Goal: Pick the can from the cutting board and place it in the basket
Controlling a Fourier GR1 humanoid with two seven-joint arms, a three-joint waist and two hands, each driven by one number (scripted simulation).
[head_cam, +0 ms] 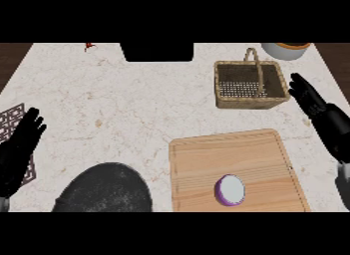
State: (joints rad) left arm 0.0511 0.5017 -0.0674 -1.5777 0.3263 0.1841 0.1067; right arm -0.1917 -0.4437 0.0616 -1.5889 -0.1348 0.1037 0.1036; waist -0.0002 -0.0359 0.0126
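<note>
Nearest, the can (230,190) stands on the cutting board (207,164), untouched. Far beyond it, the basket (236,99) waits. Right hand (321,112), fingers straight and spread, hangs beside the basket, probably before reaching. Left hand (15,149) rests open, far left.

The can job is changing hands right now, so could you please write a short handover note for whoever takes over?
Left hand: open, holding nothing, at the counter's left edge.
Right hand: open, holding nothing, just right of the basket.
Can: on the cutting board, lower middle, untouched.
Basket: beyond the board, nothing visible in it.
Done: nothing yet.
Left: grasp the can, lift it, carry it to the basket, release it.
</note>
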